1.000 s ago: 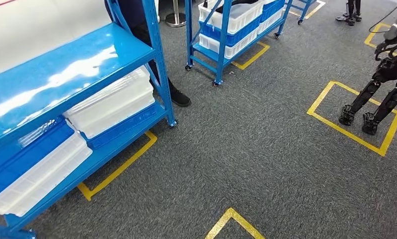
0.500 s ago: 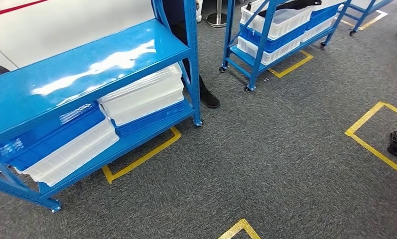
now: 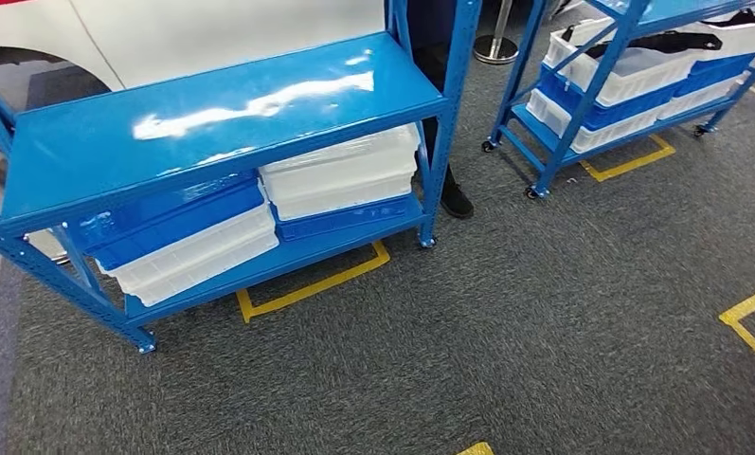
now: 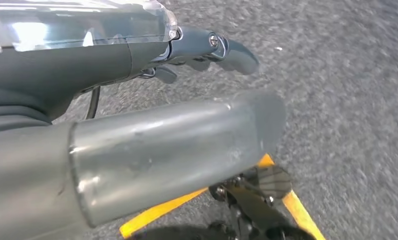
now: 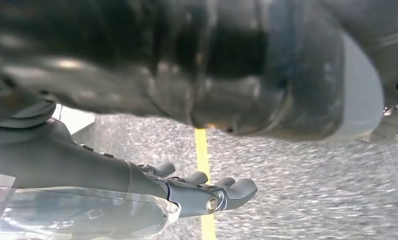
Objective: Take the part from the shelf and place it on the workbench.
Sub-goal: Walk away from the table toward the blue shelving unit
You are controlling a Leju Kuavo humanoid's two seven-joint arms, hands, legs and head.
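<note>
A blue metal shelf [image 3: 222, 104] on castors stands ahead of me in the head view, its top deck bare and glossy. Its lower deck carries stacked white bins [image 3: 340, 171] on the right and a blue bin [image 3: 165, 218] over a white bin [image 3: 193, 256] on the left. I cannot make out a part among them. My left hand [image 4: 152, 55] hangs over the grey carpet with fingers stretched out and nothing in it. My right hand [image 5: 187, 190] hangs the same way, fingers extended and holding nothing.
A second blue shelf [image 3: 534, 123] at the right back holds white and blue bins with a black item [image 3: 672, 41] on top. A person's dark shoe [image 3: 456, 201] shows behind the near shelf. Yellow floor tape [image 3: 312, 284] marks the carpet, and a white panel [image 3: 212, 28] stands behind.
The camera has swung left: the whole scene has slid right in the picture, the near shelf now stands left of centre, and the other robot's legs have left the frame.
</note>
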